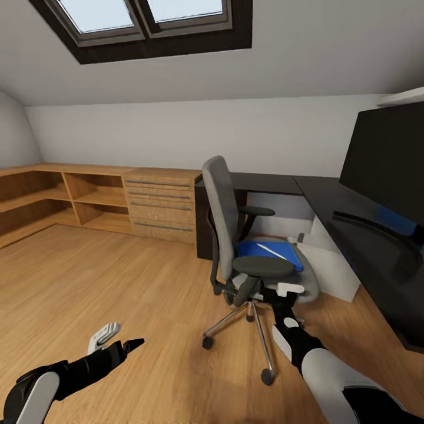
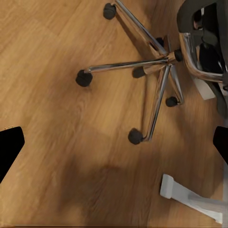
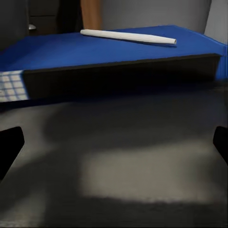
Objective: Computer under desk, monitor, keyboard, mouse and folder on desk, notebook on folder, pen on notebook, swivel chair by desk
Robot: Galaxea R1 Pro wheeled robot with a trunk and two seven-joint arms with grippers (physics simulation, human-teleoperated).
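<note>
Right gripper [image 1: 288,290] at swivel chair [image 1: 227,206] seat edge, jaws spread, facing folder [image 3: 118,47] with pen [image 3: 128,36] on top. Left gripper [image 1: 115,338] low over floor [image 2: 57,95], jaws spread too.

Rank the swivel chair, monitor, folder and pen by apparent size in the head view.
1. Swivel chair and monitor: unsure; the monitor is cropped and nearer the camera.
2. Folder.
3. Pen.

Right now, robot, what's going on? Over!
Right gripper open, level with swivel chair seat. Left gripper open over floor. Pen lies on blue folder on the seat. Chair armrest is close by.
</note>
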